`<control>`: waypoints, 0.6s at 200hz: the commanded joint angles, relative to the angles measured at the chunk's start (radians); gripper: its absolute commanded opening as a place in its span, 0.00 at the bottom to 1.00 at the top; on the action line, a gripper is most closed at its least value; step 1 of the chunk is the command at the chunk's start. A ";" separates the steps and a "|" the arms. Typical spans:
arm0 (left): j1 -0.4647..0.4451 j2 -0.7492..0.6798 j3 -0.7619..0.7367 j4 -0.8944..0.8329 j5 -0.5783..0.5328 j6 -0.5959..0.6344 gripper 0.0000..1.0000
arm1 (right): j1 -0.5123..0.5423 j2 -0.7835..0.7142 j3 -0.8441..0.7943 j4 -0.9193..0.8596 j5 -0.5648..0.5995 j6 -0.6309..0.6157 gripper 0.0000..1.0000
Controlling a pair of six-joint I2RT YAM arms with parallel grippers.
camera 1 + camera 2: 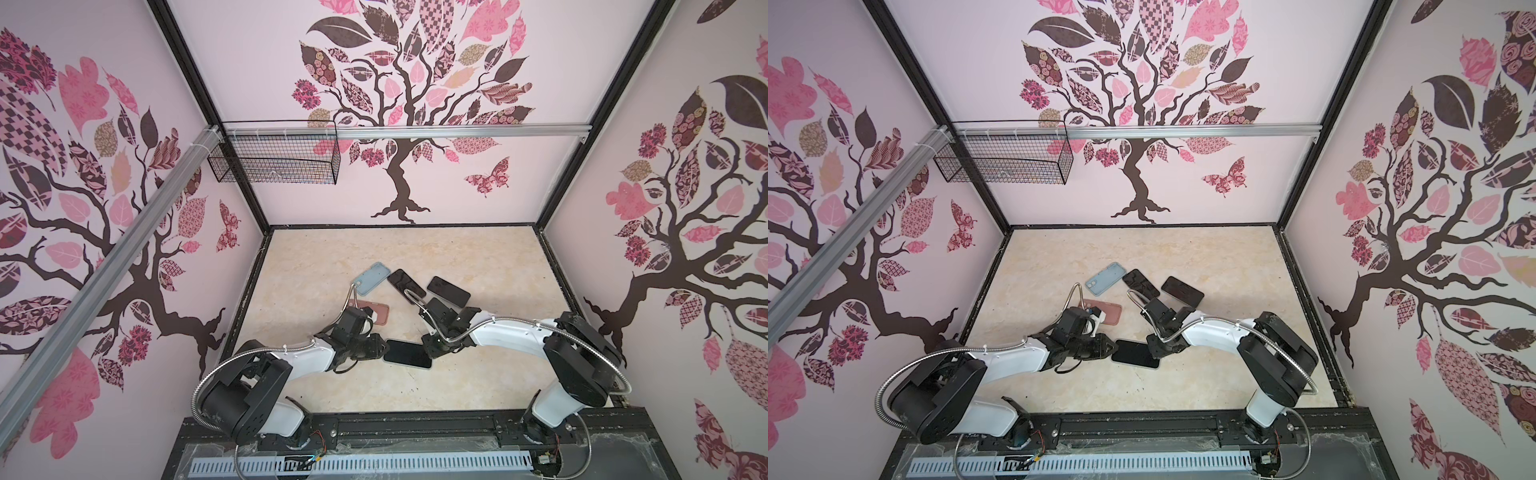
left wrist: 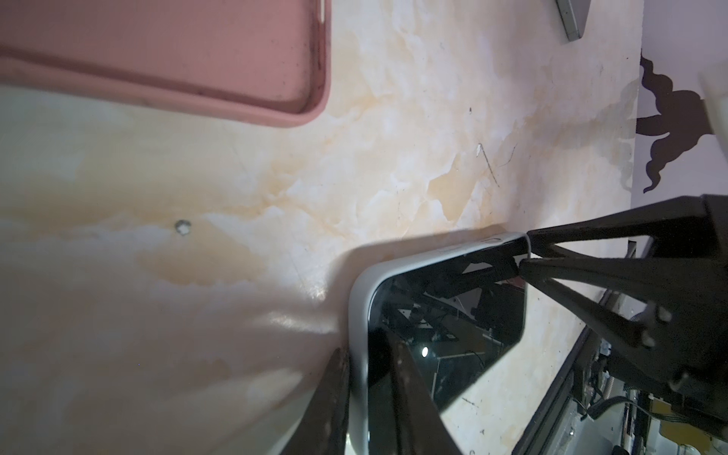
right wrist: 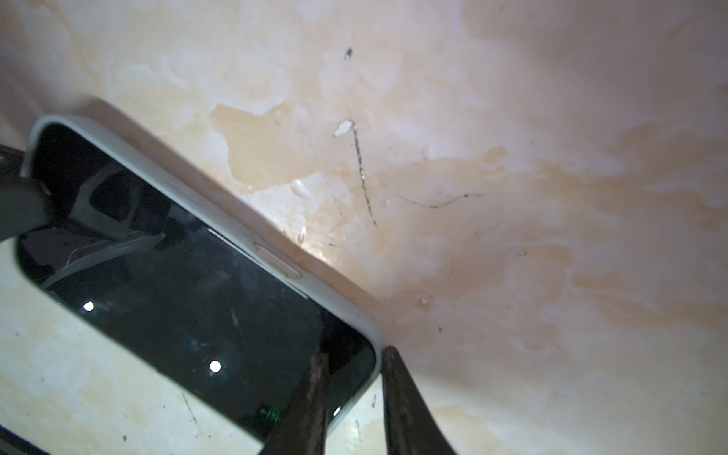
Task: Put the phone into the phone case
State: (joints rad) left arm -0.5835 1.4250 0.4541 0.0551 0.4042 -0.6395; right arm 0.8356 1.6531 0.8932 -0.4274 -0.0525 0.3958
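Observation:
A black-screened phone (image 1: 407, 353) (image 1: 1136, 353) lies on the marbled table between my two grippers. A pale phone case (image 2: 356, 315) (image 3: 236, 232) wraps its edges. My left gripper (image 1: 384, 347) (image 2: 360, 354) is opening at one short end, with one finger at the case's edge and one over the screen. My right gripper (image 1: 428, 353) (image 3: 354, 352) straddles the opposite corner. One finger is against the case rim and one lies over the screen; whether they press is unclear. In the left wrist view the right gripper (image 2: 524, 252) shows at that corner.
A pink case (image 1: 376, 313) (image 2: 177, 51) lies open just behind the left arm, with a light blue case (image 1: 374, 278) further back. Two dark phones (image 1: 406, 282) (image 1: 449, 291) lie behind the right arm. A wire basket (image 1: 274, 160) hangs on the back wall.

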 commanded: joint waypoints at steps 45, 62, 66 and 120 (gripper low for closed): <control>-0.014 -0.069 -0.005 -0.175 -0.144 0.015 0.26 | 0.028 -0.008 -0.014 -0.086 0.016 -0.063 0.47; -0.013 -0.119 -0.007 -0.196 -0.175 0.005 0.29 | 0.029 -0.039 0.011 -0.103 0.035 -0.113 0.56; -0.012 -0.133 -0.008 -0.202 -0.185 0.003 0.30 | 0.029 -0.046 0.015 -0.103 0.038 -0.128 0.58; -0.006 -0.346 0.001 -0.355 -0.326 -0.011 0.58 | 0.028 -0.180 0.030 0.018 -0.022 -0.329 0.93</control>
State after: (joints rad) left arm -0.5941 1.1568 0.4545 -0.1993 0.1844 -0.6594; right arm 0.8589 1.5646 0.8948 -0.4740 -0.0334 0.1909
